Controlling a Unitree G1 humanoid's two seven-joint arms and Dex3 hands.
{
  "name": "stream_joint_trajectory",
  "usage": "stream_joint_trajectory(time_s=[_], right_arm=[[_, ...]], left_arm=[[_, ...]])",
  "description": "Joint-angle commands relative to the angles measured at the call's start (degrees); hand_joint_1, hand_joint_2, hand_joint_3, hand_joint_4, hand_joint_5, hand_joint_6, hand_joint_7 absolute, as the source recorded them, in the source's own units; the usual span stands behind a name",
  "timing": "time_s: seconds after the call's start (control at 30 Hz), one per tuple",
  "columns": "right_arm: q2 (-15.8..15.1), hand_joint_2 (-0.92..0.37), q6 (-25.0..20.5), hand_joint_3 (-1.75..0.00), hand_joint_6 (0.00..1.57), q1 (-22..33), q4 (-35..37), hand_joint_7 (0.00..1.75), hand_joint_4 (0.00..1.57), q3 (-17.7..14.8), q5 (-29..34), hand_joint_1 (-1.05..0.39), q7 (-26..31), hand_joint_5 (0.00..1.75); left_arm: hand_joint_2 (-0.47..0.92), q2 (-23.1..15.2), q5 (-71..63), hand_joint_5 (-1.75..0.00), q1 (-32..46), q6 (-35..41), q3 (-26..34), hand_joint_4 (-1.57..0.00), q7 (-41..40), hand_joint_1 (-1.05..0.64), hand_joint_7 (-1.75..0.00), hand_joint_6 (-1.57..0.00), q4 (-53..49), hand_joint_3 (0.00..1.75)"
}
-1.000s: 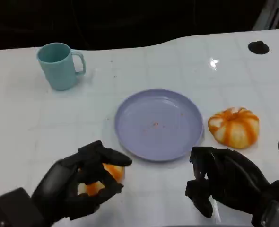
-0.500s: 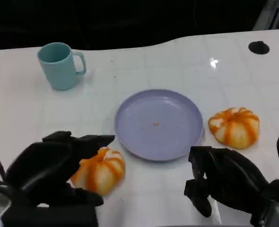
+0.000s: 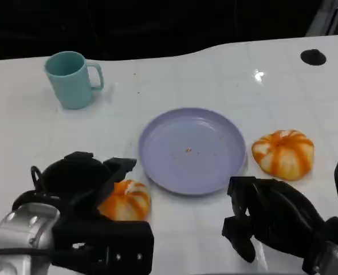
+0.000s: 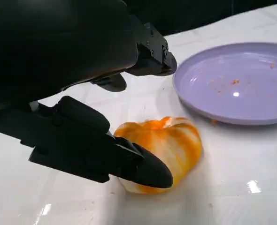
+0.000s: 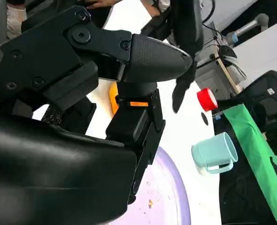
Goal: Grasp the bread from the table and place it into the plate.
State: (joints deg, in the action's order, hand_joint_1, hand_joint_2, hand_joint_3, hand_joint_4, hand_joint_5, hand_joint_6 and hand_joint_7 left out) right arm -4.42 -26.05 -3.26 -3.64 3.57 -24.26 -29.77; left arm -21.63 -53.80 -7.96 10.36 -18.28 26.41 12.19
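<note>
White table (image 3: 175, 74): wrist view shows left hand (image 4: 105, 112) spread, ungripping, around bread (image 4: 164, 150); right hand (image 3: 272, 220) curled empty

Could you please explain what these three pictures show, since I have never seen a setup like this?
This is a humanoid robot with two black hands at a white table. One picture looks down from its head; the other two come from cameras at its wrists. On the table lie a purple plate, a teal mug and two orange-striped breads. The left hand reaches around the near bread, its fingers apart beside it, not yet gripping. The right hand holds nothing; the other bread lies beyond it.
</note>
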Motion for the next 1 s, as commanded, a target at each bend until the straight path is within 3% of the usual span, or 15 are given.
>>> stream_joint_trajectory(time_s=[0.03,0.63,0.7,0.77,0.83,0.9,0.93,1.0], right_arm=[[0.05,-0.62,-0.11,-0.83,1.14,0.15,-1.07,1.54,1.29,-0.56,-0.61,-1.01,0.75,1.64],[1.02,-0.69,1.5,-0.76,1.09,0.52,-1.1,1.6,1.28,-1.64,-0.88,-0.97,1.6,1.64],[1.08,-0.71,1.44,-0.72,1.09,0.55,-1.21,1.6,1.28,-1.74,-0.85,-0.97,1.79,1.65],[1.08,-0.73,1.54,-0.7,1.08,0.55,-1.22,1.6,1.27,-1.74,-0.72,-0.96,1.89,1.66],[1.1,-0.74,1.38,-0.68,1.08,0.56,-1.26,1.61,1.27,-1.78,-0.83,-0.97,1.94,1.66],[1.05,-0.74,1.21,-0.67,1.08,0.59,-1.33,1.61,1.27,-1.8,-0.91,-0.96,1.99,1.67],[1.04,-0.74,1.36,-0.66,1.07,0.63,-1.3,1.62,1.26,-1.78,-0.87,-0.97,1.96,1.67],[1.03,-0.74,1.6,-0.66,1.07,0.71,-1.27,1.61,1.26,-1.76,-0.84,-0.97,1.83,1.66]], left_arm=[[0.91,1.19,-1.24,-0.43,-3.85,2.98,-2.38,-0.1,0.52,-0.81,0.0,-0.23,-6.89,0.01],[0.92,6.48,3.33,-0.41,-11.5,5.75,-5.83,-0.19,-7.44,-0.72,-0.02,-0.3,-28.89,0.05],[0.92,6.76,3.73,-0.41,-12.04,6.23,-5.99,-0.3,-9.16,-0.64,-0.03,-0.36,-30.79,0.03],[0.92,7.14,4.17,-0.63,-12.01,5.78,-5.65,-0.45,-12.92,-0.5,-0.04,-0.47,-32.26,0.02],[0.92,6.94,4.99,-1.12,-11.89,3.39,-5.24,-0.61,-17.92,-0.36,-0.09,-0.79,-34.05,0.09],[0.92,6.31,6.02,-1.21,-11.82,0.63,-5.1,-0.76,-22.03,-0.33,-0.18,-1.05,-35.69,0.13],[0.92,5.74,5.99,-1.36,-11.63,-0.97,-5.32,-0.79,-24.51,-0.33,-0.26,-1.14,-36.35,0.14],[0.92,4.9,6.26,-1.54,-11.15,-3.51,-5.44,-0.75,-27.8,-0.34,-0.41,-1.1,-37.02,0.25]])
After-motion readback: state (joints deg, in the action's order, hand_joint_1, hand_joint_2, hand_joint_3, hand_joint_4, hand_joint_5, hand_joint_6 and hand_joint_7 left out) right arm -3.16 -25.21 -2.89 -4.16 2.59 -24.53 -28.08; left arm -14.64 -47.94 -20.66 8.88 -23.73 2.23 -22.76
